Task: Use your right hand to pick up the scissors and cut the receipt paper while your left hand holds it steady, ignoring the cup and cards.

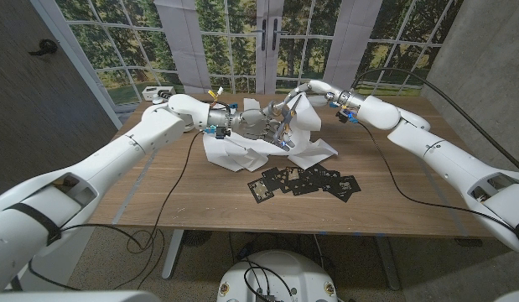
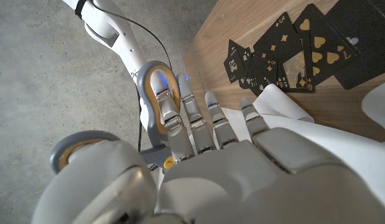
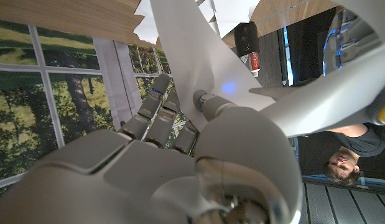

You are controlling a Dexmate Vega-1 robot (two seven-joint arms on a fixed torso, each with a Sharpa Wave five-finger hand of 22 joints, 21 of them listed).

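Left hand (image 1: 257,124) is at the white receipt paper strip (image 1: 303,117); right hand (image 1: 301,94) holds it; grey-and-yellow-handled scissors (image 2: 156,93) hang on left fingers.

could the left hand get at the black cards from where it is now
Probably yes. The black cards lie fanned on the table in front of the white paper, nothing on top of them. But the left hand is at the paper beside the right hand, so it would have to leave that first.

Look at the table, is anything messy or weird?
Yes. The black cards lie scattered and overlapping near the front edge instead of in a stack. The white paper is crumpled in loose pieces behind them, one strip lifted up between the hands.
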